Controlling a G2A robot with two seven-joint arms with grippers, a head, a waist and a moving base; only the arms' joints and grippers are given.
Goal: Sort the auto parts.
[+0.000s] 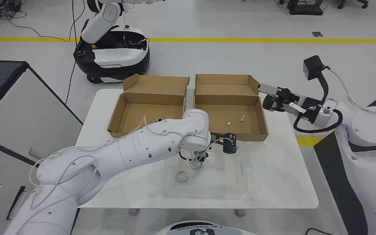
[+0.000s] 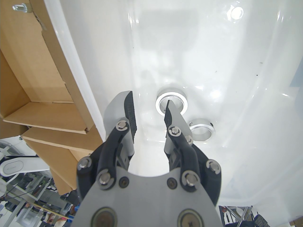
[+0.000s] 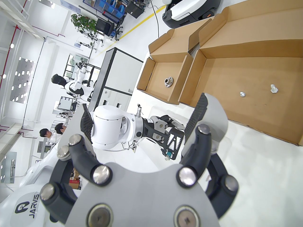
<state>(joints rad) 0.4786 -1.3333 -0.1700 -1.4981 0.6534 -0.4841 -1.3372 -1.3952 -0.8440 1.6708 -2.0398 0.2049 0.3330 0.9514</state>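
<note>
My left gripper (image 2: 149, 111) hangs open just above the white table (image 2: 213, 48), in the top view near the table's middle (image 1: 197, 161). One of its fingertips (image 2: 168, 109) sits over the hole of a silver metal ring (image 2: 163, 98). A second, split ring (image 2: 201, 129) lies right beside the first. My right gripper (image 3: 144, 116) is open and empty, held off the right edge of the right cardboard box (image 1: 265, 97).
Two open cardboard boxes stand side by side at the table's back. The left box (image 3: 151, 76) holds a flanged metal part (image 3: 168, 81). The right box (image 1: 258, 126) holds two bolts (image 3: 242, 94) (image 3: 274, 88). Bare table lies along the front and right.
</note>
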